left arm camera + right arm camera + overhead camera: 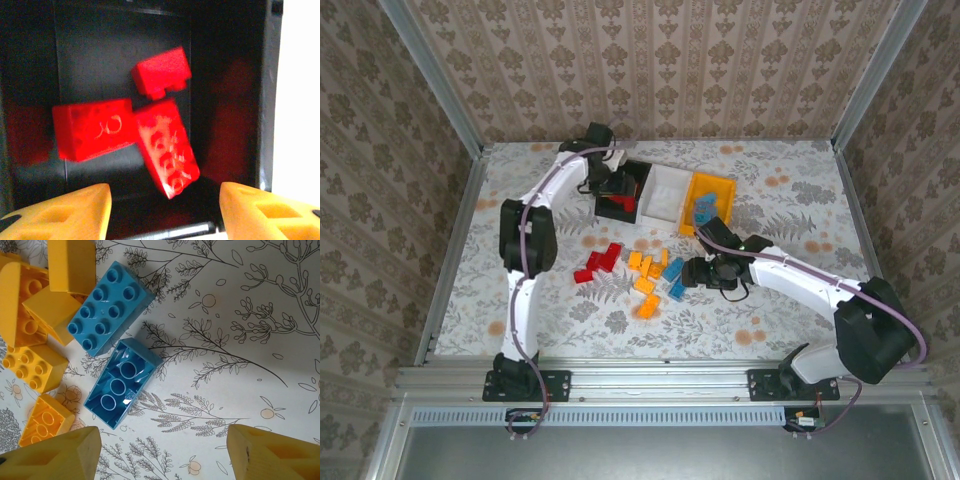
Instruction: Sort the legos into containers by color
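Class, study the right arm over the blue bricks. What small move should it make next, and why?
Probably lower the right pincer around the upturned blue brick. The pincer is open and holds nothing, that brick lies loose on the table just ahead of it, and other blue bricks already sit in the yellow bin.

I see my left arm (520, 290) and right arm (800, 282) built alike: white links, black joints, a purple cable (527, 240) along each, black base plates (525, 384) at the frame's bottom. The fingers (60, 215) are orange-yellow moulded wedges.
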Robot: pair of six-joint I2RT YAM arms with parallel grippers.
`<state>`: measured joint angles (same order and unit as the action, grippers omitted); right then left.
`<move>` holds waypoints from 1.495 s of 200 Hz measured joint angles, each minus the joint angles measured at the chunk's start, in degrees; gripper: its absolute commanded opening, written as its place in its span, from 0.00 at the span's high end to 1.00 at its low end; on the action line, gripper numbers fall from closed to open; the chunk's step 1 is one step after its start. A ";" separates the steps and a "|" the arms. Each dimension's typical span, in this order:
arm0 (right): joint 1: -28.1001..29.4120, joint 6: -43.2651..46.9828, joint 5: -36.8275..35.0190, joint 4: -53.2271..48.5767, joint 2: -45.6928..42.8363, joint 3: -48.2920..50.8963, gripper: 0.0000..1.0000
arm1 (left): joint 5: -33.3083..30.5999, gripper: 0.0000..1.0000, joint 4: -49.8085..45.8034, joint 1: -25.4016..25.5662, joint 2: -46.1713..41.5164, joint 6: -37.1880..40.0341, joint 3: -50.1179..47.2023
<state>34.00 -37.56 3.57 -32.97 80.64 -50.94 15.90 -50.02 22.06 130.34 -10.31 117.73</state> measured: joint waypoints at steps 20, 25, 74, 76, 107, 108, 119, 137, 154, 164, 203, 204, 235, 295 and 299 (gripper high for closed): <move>0.00 -0.20 -0.22 0.00 -0.50 -0.50 0.31 | -0.04 0.36 1.77 0.02 -9.05 -0.35 -10.19; -0.07 -0.22 -0.26 -0.02 -0.90 -0.57 0.31 | -0.07 0.35 2.38 0.04 -11.69 -0.42 -12.74; -3.26 -0.15 -0.22 -0.79 -5.68 -1.97 0.31 | -0.68 0.32 6.34 4.28 -34.95 -1.73 -31.06; -3.50 -0.13 -0.22 -0.85 -5.86 -2.01 0.31 | -0.74 0.32 6.40 4.61 -35.43 -1.77 -31.52; -9.18 0.26 -0.37 -4.00 -10.56 -2.78 0.31 | -1.81 0.31 8.50 12.35 -44.59 -3.72 -44.85; -9.53 0.26 -0.37 -4.17 -10.88 -2.82 0.31 | -1.77 0.31 8.50 12.57 -44.76 -3.78 -45.20; -12.02 0.31 -0.42 -5.27 -13.07 -2.99 0.31 | -2.29 0.31 9.31 15.52 -47.12 -5.22 -50.49; -15.61 0.39 -0.39 -6.64 -16.76 -2.95 0.31 | -3.34 0.31 10.56 20.61 -49.22 -7.96 -57.88; -17.35 0.42 -0.04 -6.34 -18.95 -2.01 0.31 | -4.81 0.30 12.39 25.64 -49.42 -10.73 -63.12; -17.42 0.22 0.96 -5.66 -19.63 -0.28 0.32 | -5.66 0.30 13.46 28.20 -49.31 -12.13 -65.31; -17.40 -1.68 5.38 -2.95 -19.43 7.45 0.32 | -9.18 0.30 17.35 34.49 -44.35 -15.69 -66.93; -17.40 -1.68 5.42 -2.93 -19.43 7.52 0.32 | -9.25 0.30 17.35 34.58 -44.22 -15.72 -66.90; -17.35 -1.99 6.38 -1.64 -19.43 8.33 0.32 | -11.26 0.30 17.86 36.76 -38.95 -16.06 -64.54; -17.35 -2.14 7.08 0.02 -19.47 9.77 0.32 | -12.79 0.30 18.73 37.22 -32.37 -15.93 -59.71; -17.35 -2.14 7.13 0.13 -19.47 9.90 0.32 | -12.81 0.31 18.71 37.22 -32.09 -15.85 -59.56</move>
<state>16.64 -39.70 10.70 -32.84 61.17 -41.04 3.09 -31.31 59.29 98.26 -26.15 58.17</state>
